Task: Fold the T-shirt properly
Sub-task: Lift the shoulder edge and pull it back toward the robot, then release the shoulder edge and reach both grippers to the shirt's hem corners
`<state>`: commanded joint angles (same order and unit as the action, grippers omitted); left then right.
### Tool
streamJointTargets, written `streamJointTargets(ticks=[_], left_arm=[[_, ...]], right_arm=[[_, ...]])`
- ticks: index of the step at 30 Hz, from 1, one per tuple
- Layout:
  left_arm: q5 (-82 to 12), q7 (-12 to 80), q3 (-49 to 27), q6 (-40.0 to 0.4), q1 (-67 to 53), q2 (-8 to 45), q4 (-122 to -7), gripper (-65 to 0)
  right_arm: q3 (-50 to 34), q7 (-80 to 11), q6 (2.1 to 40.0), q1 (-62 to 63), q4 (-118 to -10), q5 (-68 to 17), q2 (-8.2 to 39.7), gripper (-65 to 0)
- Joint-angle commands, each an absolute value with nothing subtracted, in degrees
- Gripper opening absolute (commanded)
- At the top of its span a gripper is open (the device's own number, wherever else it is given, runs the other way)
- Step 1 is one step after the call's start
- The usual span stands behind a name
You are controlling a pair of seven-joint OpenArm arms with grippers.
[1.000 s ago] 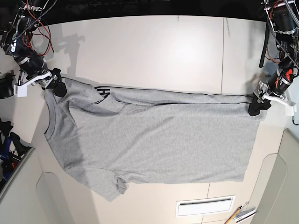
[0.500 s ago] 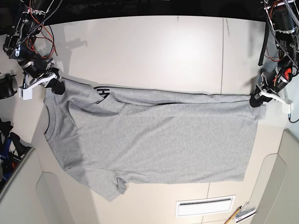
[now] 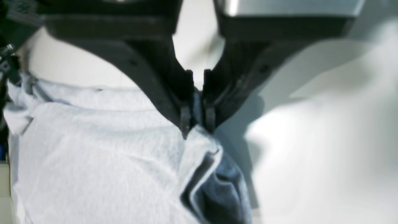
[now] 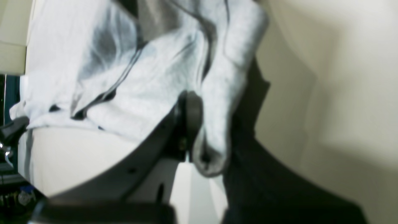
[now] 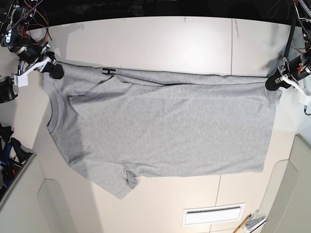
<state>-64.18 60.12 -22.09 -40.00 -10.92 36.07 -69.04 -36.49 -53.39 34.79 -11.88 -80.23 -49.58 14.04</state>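
though blurred, both grippers' jaws clamp the t-shirt [image 5: 165, 126], its lettering mostly hidden.

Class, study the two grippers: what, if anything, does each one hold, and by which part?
Both hold the T-shirt. The left gripper is shut on a hem corner; the right gripper pinches bunched fabric at the shoulder end of the same edge.

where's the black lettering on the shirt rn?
In the base view, the black lettering peeks out on the T-shirt's far folded edge, toward the image's left, near the right claw.
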Motion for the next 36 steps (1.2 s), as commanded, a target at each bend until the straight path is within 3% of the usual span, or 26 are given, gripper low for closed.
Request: streamJointTargets(ticks=[13,18,31,32,34,36], left_arm=[[-65.0,61.6,-24.8,-40.0,-26.7,36.0,-84.1,-65.0],[-65.4,62.0,-29.5,-40.0,-31.3,36.0,-87.0,-65.0],[-65.4,62.9,-29.7,-40.0,-32.7,35.7,-88.9,-64.6],[-65.3,62.9,-29.7,-40.0,-32.7,35.7,-88.9,-59.9],[-65.3,62.9,-29.7,-40.0,-32.7,35.7,-88.9,-49.3],[-65.4,62.9,-29.7,-40.0,-32.7,35.7,-88.9,-38.1]], right_arm=[[-41.3,-56.9,35.0,-24.8,-94.0,-53.6,14.6,-65.0],[-41.7,-57.6,34.9,-27.0,-94.8,-53.6,15.9,-65.0],[-42.0,-59.7,34.7,-27.5,-94.7,-52.7,18.4,-65.0],[-42.0,-59.7,34.3,-27.5,-94.7,-52.7,18.4,-60.5],[-42.0,-59.6,34.3,-27.5,-94.7,-52.7,18.4,-42.1],[-42.2,-59.6,34.3,-27.5,-94.7,-52.7,18.4,-33.0]])
